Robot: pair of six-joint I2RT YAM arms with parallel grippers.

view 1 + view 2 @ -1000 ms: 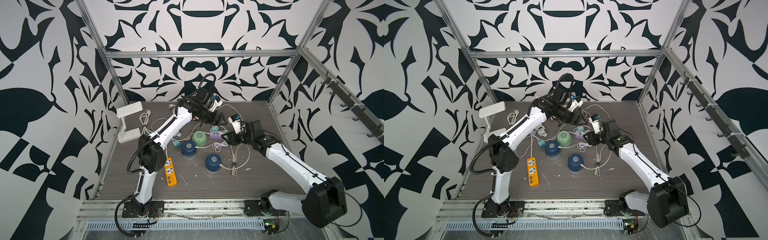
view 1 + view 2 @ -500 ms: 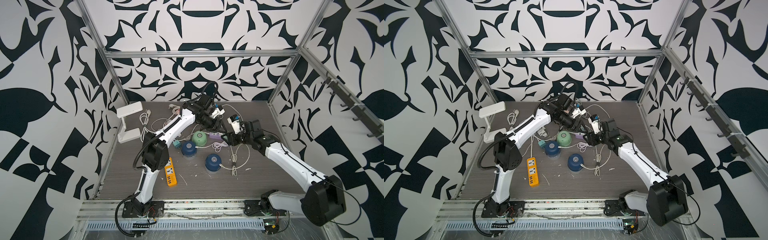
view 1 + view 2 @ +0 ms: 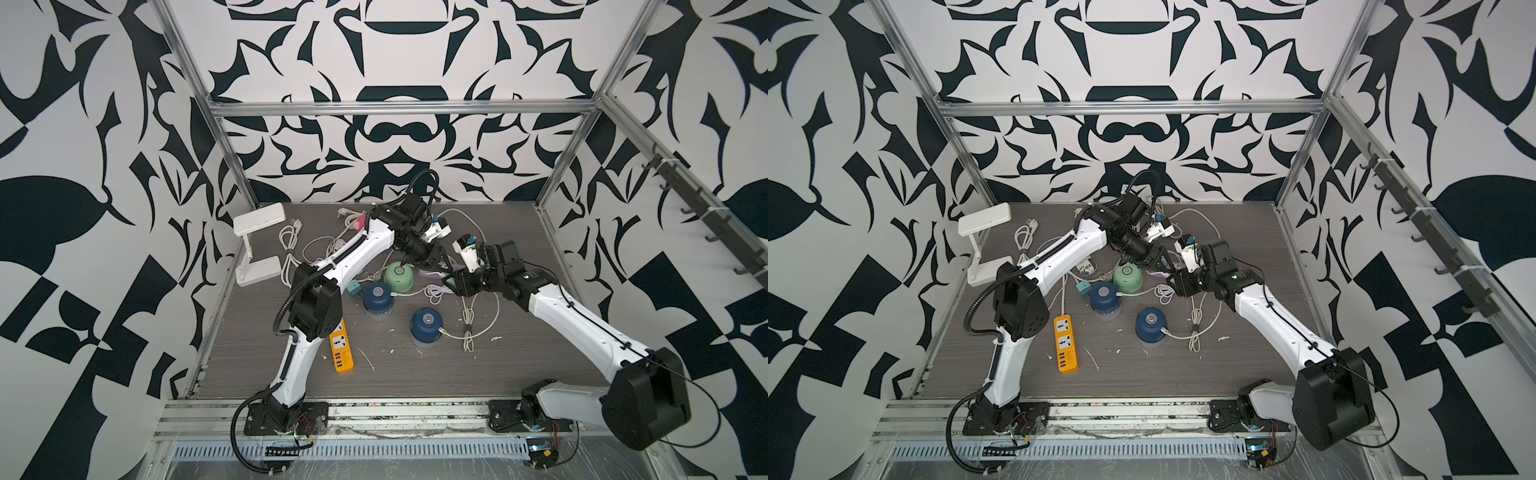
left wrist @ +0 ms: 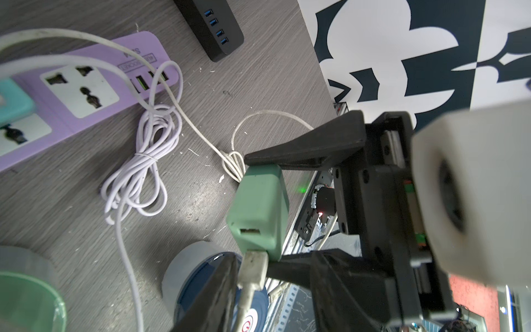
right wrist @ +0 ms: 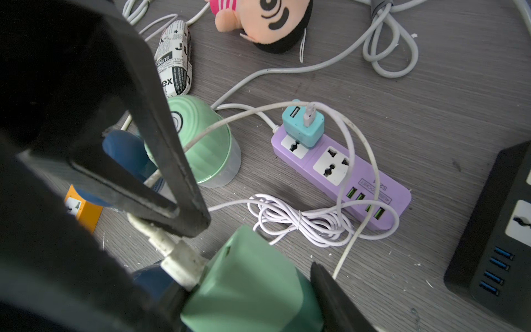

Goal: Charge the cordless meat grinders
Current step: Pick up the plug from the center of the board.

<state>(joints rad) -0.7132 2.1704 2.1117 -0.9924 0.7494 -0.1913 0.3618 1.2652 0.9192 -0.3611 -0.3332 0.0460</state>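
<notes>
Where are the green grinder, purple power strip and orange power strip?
green grinder (image 3: 399, 281): in a top view, on its dome.
purple power strip (image 5: 330, 166): right wrist view, on a free socket.
orange power strip (image 3: 339, 344): in a top view, on its socket.

With 12 o'clock at the rear wall, three grinders stand near the centre of the bench (image 3: 519, 357). The middle grinder (image 3: 377, 296) stands just beside the rear grinder (image 3: 397, 277), at its 8 o'clock. The front grinder (image 3: 425, 324) stands apart, at its 5 o'clock. The front power strip (image 3: 341, 347) lies at 7 o'clock of the middle grinder. The rear power strip (image 5: 339, 175) lies at 3 o'clock of the rear grinder, with a plug adapter (image 5: 303, 126) in its end socket. A second adapter (image 5: 253, 284) sits clamped between the fingers (image 4: 304, 149) of the right gripper (image 4: 257, 211).
</notes>
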